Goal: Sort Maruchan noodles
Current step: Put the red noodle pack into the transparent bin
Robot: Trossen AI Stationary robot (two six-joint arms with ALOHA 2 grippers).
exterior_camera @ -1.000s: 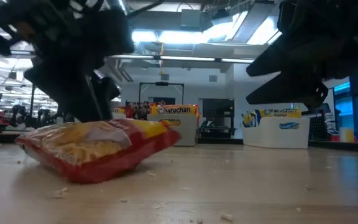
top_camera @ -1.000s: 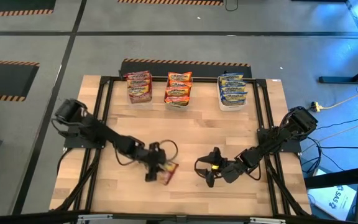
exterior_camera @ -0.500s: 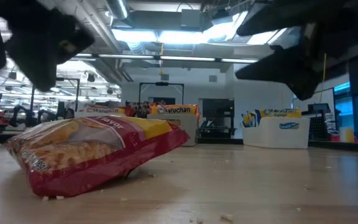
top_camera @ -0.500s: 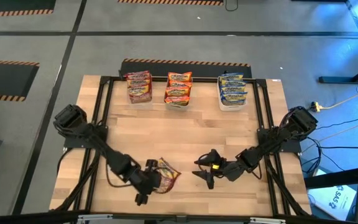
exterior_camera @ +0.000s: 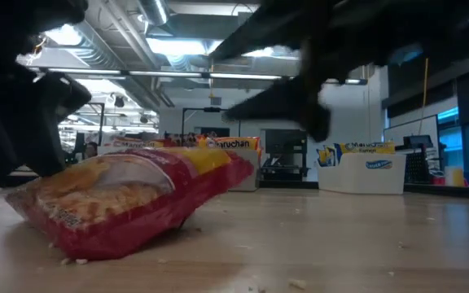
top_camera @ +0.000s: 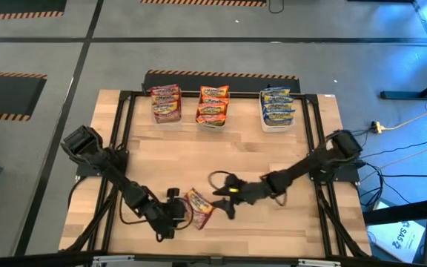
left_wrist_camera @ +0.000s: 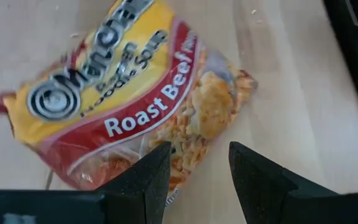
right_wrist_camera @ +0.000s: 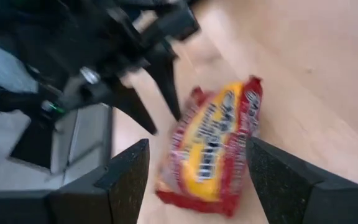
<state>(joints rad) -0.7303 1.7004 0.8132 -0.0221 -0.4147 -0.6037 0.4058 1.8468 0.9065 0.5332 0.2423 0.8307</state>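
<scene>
One Maruchan noodles packet (top_camera: 199, 208), red and yellow with "Roast Beef" printed on it, lies face up on the wooden table near the front edge. It also shows in the low view (exterior_camera: 129, 195). My left gripper (top_camera: 173, 216) stands open at the packet's left end (left_wrist_camera: 166, 171), its fingers slanting down. My right gripper (top_camera: 222, 201) is open wide just right of the packet (right_wrist_camera: 213, 149), clear of it and pointing at it. My left gripper's fingertips (left_wrist_camera: 157, 158) stand right at the packet's end nearest them. I cannot tell whether they touch it. The packet lies flat on the table, not between the fingers.
Three white tubs stand along the far edge. One (top_camera: 166, 104) holds red packets, one (top_camera: 213, 105) holds orange packets and one (top_camera: 277, 107) holds blue-and-yellow packets. Black frame rails (top_camera: 124, 133) run along the table's left and right sides. Bare wood lies between the tubs and the grippers.
My left gripper has drawn back from over the packet toward the table's near left edge, staying open. My right gripper has swung toward the table's left, closing in on the packet, and has rolled. The packet stays lying on the table.
</scene>
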